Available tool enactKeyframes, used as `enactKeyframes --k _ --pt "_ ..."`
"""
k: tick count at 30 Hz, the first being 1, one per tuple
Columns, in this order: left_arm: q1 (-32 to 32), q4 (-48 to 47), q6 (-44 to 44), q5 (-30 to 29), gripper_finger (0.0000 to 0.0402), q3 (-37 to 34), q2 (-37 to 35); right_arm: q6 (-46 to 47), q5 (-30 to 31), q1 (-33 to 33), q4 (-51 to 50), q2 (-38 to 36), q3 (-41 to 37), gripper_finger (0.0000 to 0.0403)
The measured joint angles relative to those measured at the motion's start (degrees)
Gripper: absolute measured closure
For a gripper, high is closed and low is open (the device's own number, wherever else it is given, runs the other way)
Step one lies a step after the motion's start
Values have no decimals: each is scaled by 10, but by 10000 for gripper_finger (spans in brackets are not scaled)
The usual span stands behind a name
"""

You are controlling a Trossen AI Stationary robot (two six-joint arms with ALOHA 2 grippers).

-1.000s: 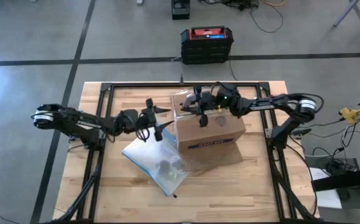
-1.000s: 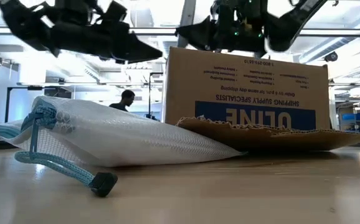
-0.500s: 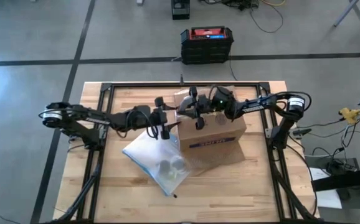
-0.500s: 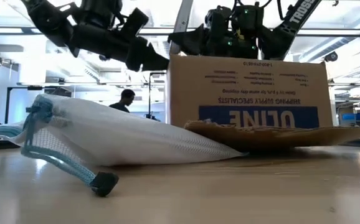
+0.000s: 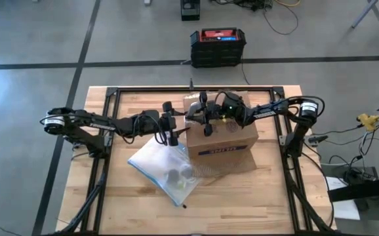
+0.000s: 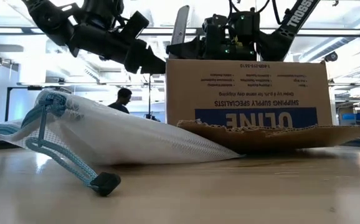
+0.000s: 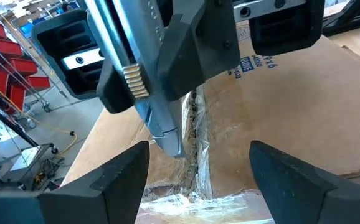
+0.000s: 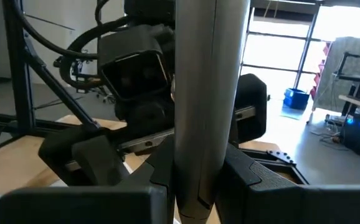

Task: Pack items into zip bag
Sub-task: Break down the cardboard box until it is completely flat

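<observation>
Left gripper (image 5: 172,128) has reached the box (image 5: 223,141) marked ULINE

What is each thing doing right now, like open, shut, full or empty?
left gripper: jaws open, holding nothing.
right gripper: jaws shut on long grey item.
zip bag: lying down, items inside.
cardboard box: standing, one flap lying out.

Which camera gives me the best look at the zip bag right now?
The high view: the whole zip bag lies flat beside the cardboard box, dark and pale items inside. The low view shows only its side and blue strip; the wrist views show none of it clearly.
</observation>
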Motion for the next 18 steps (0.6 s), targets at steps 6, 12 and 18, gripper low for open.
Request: enactKeyframes --k 6,12,18 --pt "1 -5 -16 18 138 0 1 -4 4 4 -1 0 0 347" --pt "23 -10 -68 54 138 -1 1 -8 4 7 -20 0 0 347" --pt "66 -10 -171 135 138 -3 2 -7 5 7 -24 -1 0 347"
